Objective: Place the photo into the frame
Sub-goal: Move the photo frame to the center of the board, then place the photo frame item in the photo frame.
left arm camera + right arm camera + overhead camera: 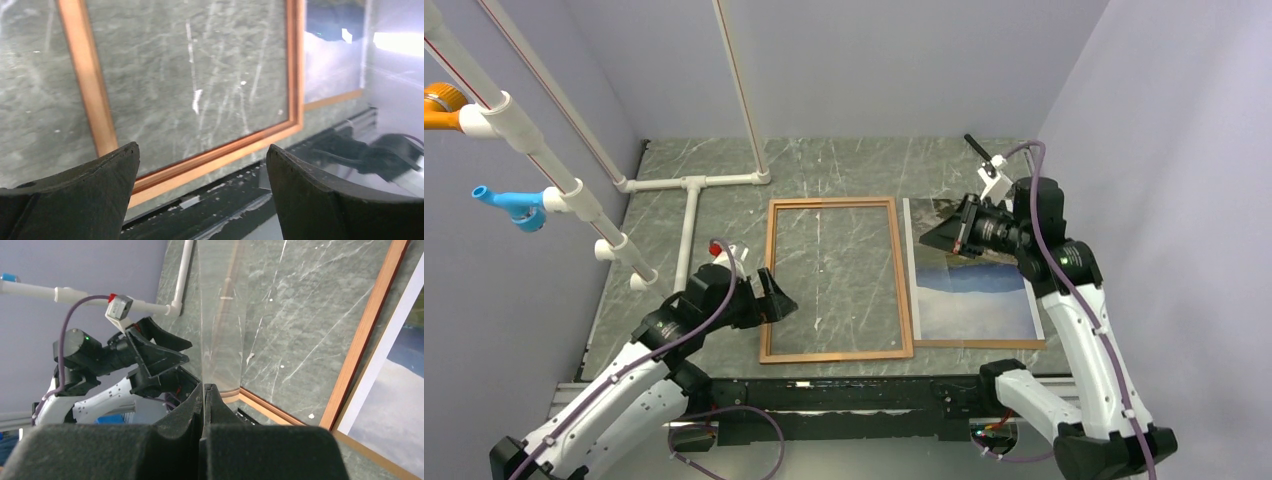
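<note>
Top external view: a grey marbled table (844,165) carries everything. The frame (903,280) lies flat mid-table with its opening bare and the table showing through. The photo (974,295) lies flat just right of the frame, picture side up. Its long edge runs alongside the frame's right rail; touching or just apart, cannot tell. It rests on a brown backing panel (984,343) that peeks out at its near edge. The photo is outside the frame, so the task is not yet done.

The left fingers (95,185) stand wide, holding nothing, at the frame's left rail toward its near-left corner. The right fingers (170,440) are pressed together over the photo's far end, right of the frame. The right wrist view shows a pale translucent band (220,330) rising from their seam. It may be a clear sheet pinched there; cannot tell.

Risks, as judged:
- The thin print lies flat on the panel, with little edge to pinch. The fingers may scrape or crease it, or drag the panel along.
- The print looks barely smaller than the opening. With a slight skew, a corner rides up on a rail instead of dropping in.
- The frame is light and unheld. A nudge from either arm slides it and the alignment is lost.
- If the band is a held sheet, it could sweep the print aside.
</note>
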Available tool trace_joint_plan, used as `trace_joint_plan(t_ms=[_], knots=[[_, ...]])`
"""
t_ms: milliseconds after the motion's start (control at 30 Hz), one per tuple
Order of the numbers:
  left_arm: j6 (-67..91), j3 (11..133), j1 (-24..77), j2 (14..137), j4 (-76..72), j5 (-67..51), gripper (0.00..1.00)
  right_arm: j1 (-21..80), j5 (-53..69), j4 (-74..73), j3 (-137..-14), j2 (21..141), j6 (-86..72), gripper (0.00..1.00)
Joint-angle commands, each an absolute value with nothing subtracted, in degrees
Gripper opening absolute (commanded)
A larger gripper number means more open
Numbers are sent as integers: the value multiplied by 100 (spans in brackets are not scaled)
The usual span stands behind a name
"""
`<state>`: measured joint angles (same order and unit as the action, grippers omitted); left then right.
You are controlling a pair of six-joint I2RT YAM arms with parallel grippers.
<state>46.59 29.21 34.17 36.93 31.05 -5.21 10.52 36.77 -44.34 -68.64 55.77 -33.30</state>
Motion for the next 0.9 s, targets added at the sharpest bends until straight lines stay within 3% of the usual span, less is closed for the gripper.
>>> trace_joint_plan(t_ms=[0,267,433,600,700,867], knots=[[4856,3023,3434,3377,2856,-1105,99,1035,3865,-3941,-6485,4940,-3488,0],[4592,3426,3430,3476,3100,-975,99,1037,3933,-3200,-5591,4230,-4063,0],[4151,4425,3333,4276,3281,-405,100,1032,3966,-3154,-5739,4645,-3935,0],[3817,5293,2905,5537,2978,-584,99,1037,3788,-3249,-5926,5169,-3403,0],[3778,5591,2712,6094,2850,-703,96,1023,3792,-3229,-6039,5548,-3251,0],[3679,5337,2707,6257,2688,-163,99,1027,4000,-2867,-6103,5917,-3367,0]])
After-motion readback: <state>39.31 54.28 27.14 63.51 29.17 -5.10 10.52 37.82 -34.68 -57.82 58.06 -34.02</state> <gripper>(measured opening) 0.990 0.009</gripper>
